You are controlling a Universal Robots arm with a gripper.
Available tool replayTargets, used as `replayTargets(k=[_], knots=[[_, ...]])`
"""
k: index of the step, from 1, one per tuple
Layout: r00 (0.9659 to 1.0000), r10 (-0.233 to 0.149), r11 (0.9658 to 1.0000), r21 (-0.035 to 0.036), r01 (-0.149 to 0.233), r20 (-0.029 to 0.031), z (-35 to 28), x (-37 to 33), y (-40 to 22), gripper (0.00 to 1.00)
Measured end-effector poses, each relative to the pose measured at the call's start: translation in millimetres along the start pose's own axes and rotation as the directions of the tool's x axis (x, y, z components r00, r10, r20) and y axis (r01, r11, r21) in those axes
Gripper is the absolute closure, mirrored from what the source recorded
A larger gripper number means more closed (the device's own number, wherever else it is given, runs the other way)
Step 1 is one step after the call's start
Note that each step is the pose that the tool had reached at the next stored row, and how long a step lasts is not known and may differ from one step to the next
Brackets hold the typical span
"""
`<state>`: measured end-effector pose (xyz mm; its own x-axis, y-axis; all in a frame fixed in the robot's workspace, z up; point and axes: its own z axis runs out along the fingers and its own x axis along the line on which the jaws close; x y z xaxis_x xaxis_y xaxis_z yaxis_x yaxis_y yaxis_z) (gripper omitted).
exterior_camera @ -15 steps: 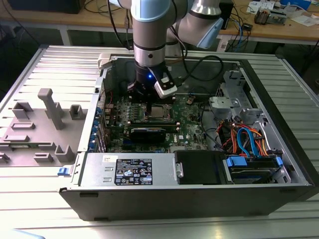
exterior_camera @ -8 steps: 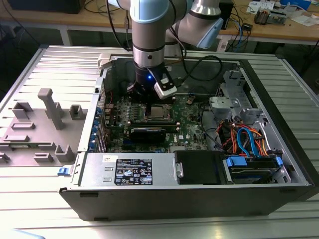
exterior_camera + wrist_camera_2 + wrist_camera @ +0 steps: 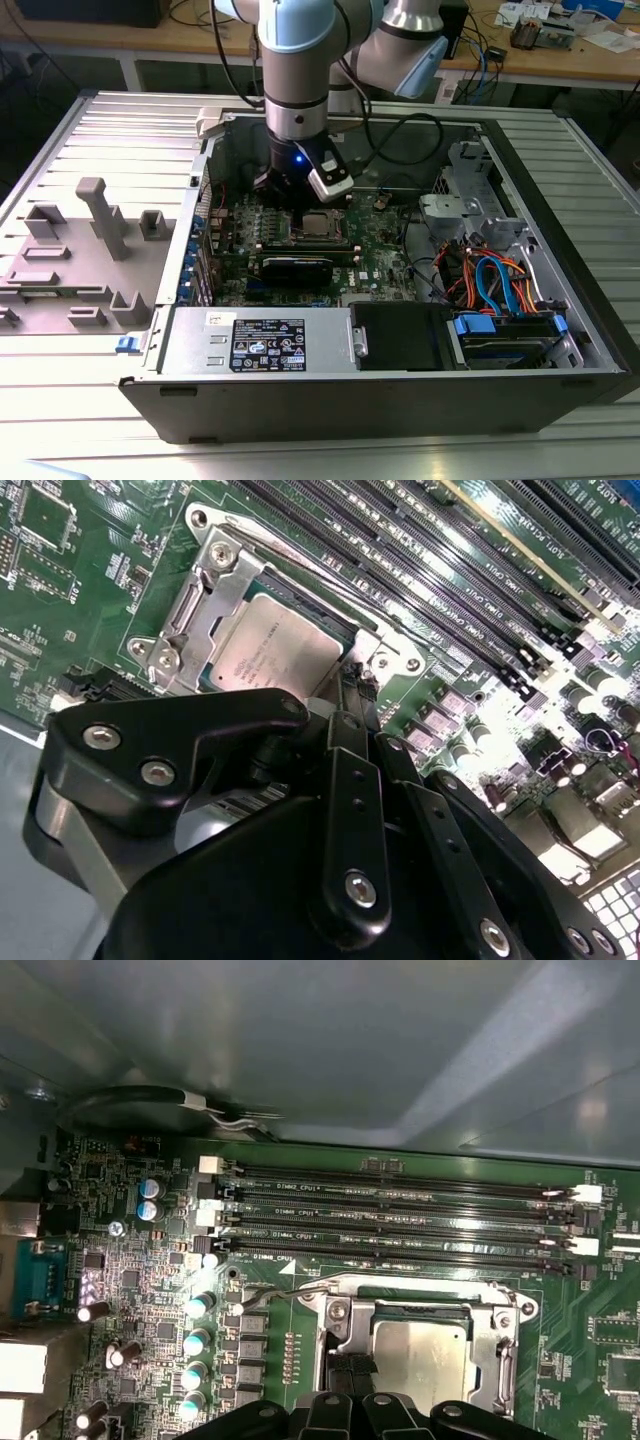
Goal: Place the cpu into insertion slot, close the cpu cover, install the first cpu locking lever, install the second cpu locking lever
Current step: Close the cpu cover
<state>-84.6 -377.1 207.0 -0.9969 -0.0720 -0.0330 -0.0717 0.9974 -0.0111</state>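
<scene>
The cpu (image 3: 275, 645) lies flat on the green motherboard (image 3: 60, 600), framed by the lowered cpu cover (image 3: 215, 580). The claw (image 3: 345, 692) sits at the cover's edge, shut and holding nothing.

Arm (image 3: 295, 90): silver-grey tube, pale blue joint caps, black cable (image 3: 216, 45) looped alongside. Small blue light (image 3: 298, 157) at wrist (lit). Gripper (image 3: 325, 720): matt black linkages, silver screw heads.
</scene>
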Motion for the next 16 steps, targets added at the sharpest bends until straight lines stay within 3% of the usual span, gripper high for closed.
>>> replayTargets(k=[11, 16], knots=[[1.0000, -0.003, 1.0000, 0.0000, 0.003, 0.0008, 2.1, 1.0, 0.1, 0.89], [1.0000, -0.003, 1.0000, -0.0004, 0.003, 0.0009, -1.7, 0.8, 0.1, 0.89]])
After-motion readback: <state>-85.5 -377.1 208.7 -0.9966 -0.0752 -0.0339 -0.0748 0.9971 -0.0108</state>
